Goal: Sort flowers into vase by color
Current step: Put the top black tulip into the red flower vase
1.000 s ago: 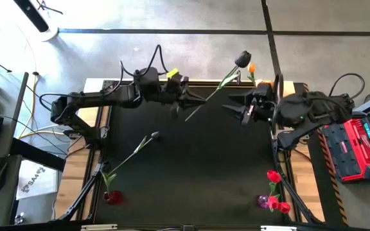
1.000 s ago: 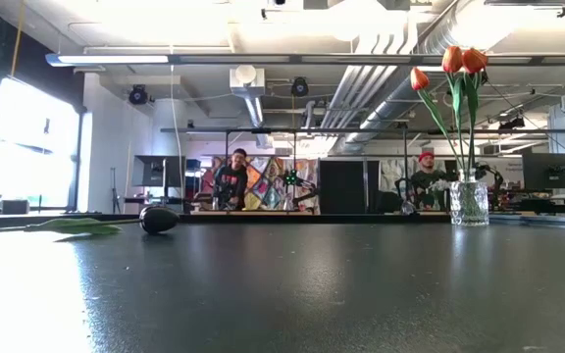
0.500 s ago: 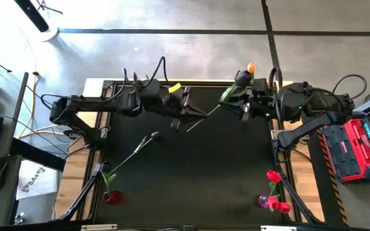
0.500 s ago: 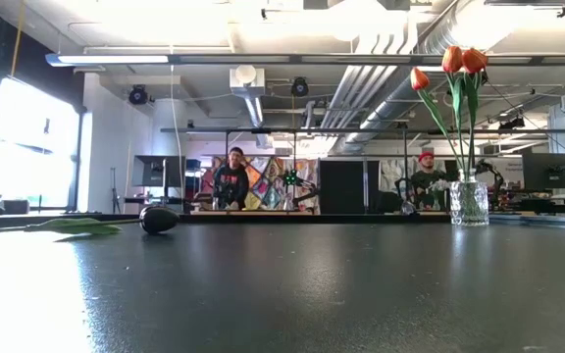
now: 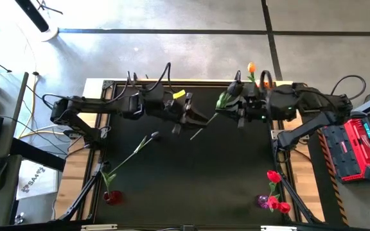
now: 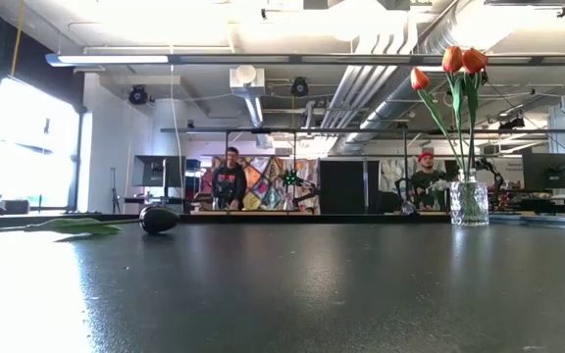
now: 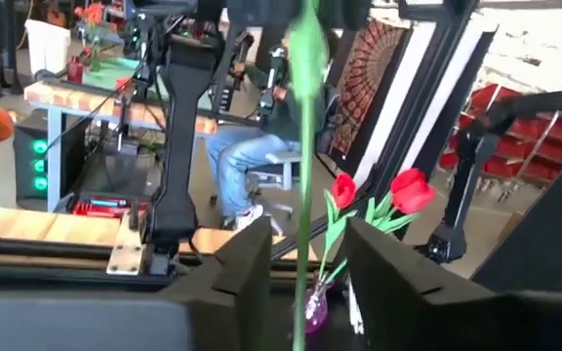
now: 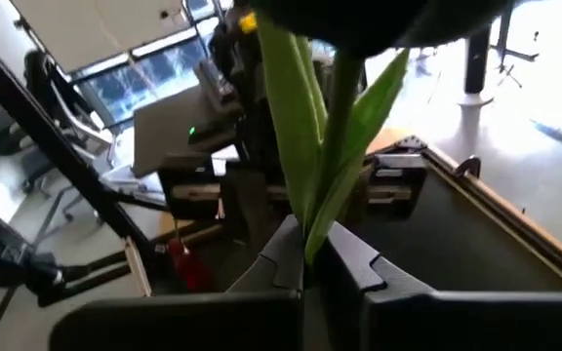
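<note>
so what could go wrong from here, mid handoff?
1. The left gripper stands open around the thin stem, so only the right gripper, shut near the leaves, holds the flower; it may pivot or slip.
2. The long free stem end could catch the left fingers when the right arm swings away.

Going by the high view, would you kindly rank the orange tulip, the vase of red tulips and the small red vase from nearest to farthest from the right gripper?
From the right gripper:
1. Orange tulip, just beyond it at the table's far edge.
2. Vase of red tulips, near right corner.
3. Small red vase, near left corner, farthest.
</note>
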You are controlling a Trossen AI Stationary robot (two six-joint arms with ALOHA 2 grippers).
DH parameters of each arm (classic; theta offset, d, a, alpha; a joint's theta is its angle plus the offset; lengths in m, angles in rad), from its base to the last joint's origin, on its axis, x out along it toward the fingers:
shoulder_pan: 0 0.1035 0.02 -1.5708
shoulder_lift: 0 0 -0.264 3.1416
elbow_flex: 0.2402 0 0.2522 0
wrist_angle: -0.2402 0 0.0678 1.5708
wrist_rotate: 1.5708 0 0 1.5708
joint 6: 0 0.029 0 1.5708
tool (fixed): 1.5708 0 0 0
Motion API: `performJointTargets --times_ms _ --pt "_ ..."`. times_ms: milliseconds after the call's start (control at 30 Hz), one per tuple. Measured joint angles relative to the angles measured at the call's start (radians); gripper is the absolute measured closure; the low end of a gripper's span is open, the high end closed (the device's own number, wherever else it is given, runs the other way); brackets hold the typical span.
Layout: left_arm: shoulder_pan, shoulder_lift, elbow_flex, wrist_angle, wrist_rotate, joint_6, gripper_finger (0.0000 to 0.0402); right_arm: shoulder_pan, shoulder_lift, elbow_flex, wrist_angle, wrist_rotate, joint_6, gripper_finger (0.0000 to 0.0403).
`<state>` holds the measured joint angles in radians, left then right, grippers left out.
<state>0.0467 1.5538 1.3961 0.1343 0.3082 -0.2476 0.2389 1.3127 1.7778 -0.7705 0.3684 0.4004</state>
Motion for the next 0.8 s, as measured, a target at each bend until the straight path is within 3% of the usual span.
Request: performJointTargets --times_ms 133,267,667,800 --pt "0.000 0.006 0.000 0.033 0.001 -0.076 0.0251 -0.022 0.025 0.000 -0.015 -0.068 -0.013 0.0402" --pt "0.000 0.012 0.000 0.042 0.011 -0.121 0.0245 -0.048 0.051 0.000 -0.007 -0.152 -0.033 0.0402" --pt "-0.047 0.012 0.000 0.112 0.056 -0.135 0.0278 -0.078 0.097 0.000 0.055 -0.338 -0.069 0.0403" --pt "-0.056 0.012 0.001 0.079 -0.008 -0.132 0.0292 -0.078 0.101 0.000 0.066 -0.346 -0.086 0.0403"
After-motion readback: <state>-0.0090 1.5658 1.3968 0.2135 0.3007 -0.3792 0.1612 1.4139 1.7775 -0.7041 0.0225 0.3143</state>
